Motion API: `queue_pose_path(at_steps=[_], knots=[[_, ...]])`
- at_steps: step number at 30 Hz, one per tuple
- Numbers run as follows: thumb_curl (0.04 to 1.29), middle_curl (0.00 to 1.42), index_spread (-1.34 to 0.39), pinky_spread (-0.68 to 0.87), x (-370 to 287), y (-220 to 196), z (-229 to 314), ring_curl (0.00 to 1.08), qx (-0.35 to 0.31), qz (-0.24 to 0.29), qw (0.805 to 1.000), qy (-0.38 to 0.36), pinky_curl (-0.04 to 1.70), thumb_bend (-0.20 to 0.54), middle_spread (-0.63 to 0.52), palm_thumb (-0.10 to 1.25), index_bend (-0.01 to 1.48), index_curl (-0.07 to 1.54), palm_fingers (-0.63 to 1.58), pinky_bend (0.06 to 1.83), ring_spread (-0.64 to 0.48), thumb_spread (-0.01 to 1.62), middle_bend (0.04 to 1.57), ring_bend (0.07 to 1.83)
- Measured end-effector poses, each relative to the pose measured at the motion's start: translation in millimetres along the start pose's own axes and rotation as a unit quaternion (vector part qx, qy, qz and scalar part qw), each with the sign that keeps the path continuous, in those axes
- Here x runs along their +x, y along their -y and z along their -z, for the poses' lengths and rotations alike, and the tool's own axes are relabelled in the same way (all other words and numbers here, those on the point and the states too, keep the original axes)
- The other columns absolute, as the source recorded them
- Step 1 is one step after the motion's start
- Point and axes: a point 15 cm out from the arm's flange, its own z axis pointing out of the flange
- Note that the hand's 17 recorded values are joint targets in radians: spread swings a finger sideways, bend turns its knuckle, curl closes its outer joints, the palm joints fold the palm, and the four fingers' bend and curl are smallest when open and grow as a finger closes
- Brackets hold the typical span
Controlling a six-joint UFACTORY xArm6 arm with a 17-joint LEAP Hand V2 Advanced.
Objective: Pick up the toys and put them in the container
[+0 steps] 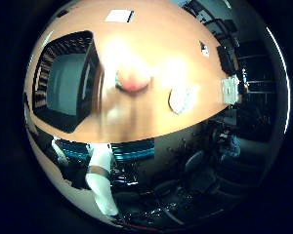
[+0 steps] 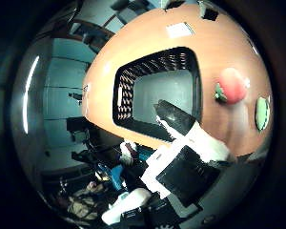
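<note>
A black slatted container (image 2: 121, 95) stands on the wooden table (image 2: 219, 52), and its grey inside looks bare. Beside it on the table lies a round pink-red toy (image 2: 231, 86) with a green leafy end. A little further out rests a flat, round green toy (image 2: 262, 113). My hand (image 2: 190, 143) hovers above the table near the container's rim, its white and black fingers (image 1: 101, 180) relaxed and holding nothing. It touches neither toy.
A white card (image 1: 119, 15) lies on the far part of the table. A small dark item (image 1: 204, 48) and a white box (image 1: 229, 90) sit near the table's edge. Chairs and dark furniture stand beyond that edge.
</note>
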Motion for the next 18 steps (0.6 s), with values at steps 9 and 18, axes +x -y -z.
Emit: queue_pose_path(at_steps=[9,18], knots=[[0.30,0.37,-0.43,0.35,60.2,7.6,-23.4,0.20,-0.006,-0.025,0.999,-0.025,0.14,-0.021,-0.11,0.65,0.18,0.32,0.40,0.47,0.00,1.10,0.21,0.44],[0.30,0.37,-0.42,0.35,86.9,18.6,-35.6,0.21,-0.001,-0.037,0.999,-0.030,0.15,-0.021,-0.12,0.64,0.17,0.32,0.39,0.46,0.00,1.10,0.22,0.45]])
